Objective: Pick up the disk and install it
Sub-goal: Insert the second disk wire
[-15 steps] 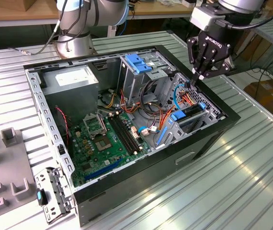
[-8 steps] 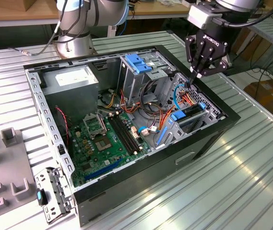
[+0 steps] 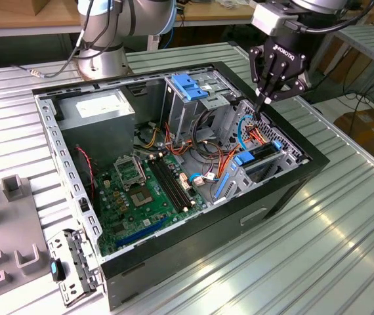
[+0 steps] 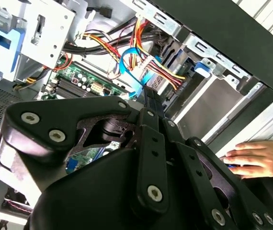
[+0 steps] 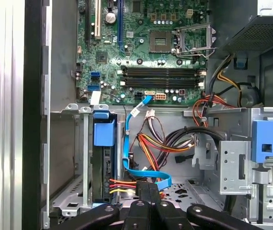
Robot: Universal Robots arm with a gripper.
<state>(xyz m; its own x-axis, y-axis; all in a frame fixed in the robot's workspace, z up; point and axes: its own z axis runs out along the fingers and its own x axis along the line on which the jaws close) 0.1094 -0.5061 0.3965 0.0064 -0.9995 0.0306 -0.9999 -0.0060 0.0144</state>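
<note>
disk flat, blue-railed, seated in metal cage.

One computer case — one motherboard, one hand.

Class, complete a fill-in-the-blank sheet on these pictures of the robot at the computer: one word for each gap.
1. The pincer hangs above an open computer ___.
2. The broad plastic latch on top of the drive cage is coloured ___.
3. In the second wrist view, a person's ___ rests beside the computer.
4. The motherboard lying in the bottom of the computer is coloured ___.

Missing words: case; blue; hand; green.
</note>
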